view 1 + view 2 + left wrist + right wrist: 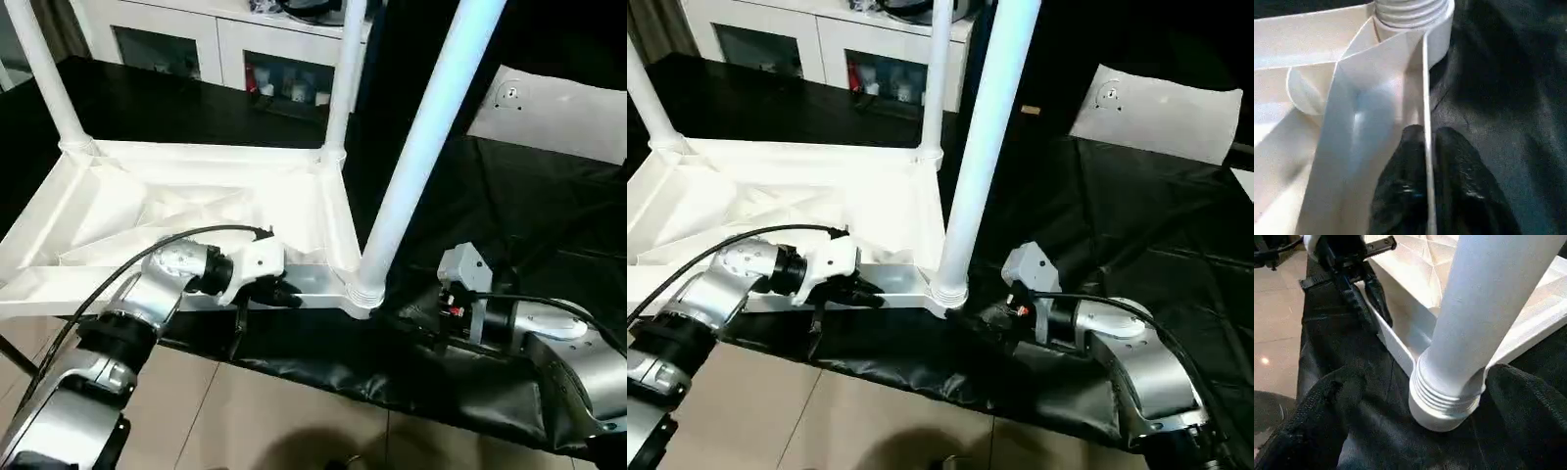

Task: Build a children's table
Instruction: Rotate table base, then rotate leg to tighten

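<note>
The white tabletop (196,166) lies upside down on the black cloth, ribbed underside up. Three white legs stand in its corner sockets: the near right leg (421,137), the far right leg (343,69) and the far left leg (44,69). My left gripper (289,292) is shut on the tabletop's near rim, just left of the near right socket. In the left wrist view its black fingers (1459,166) pinch that thin wall. My right gripper (1444,406) stands open, one finger (1327,421) on each side of the near right leg's threaded base.
The black cloth (490,196) covers the work table, and its front edge drops to the tiled floor (245,411). A flat white sheet with a small round mark (558,108) lies at the back right. A white cabinet with glass doors (196,44) stands behind.
</note>
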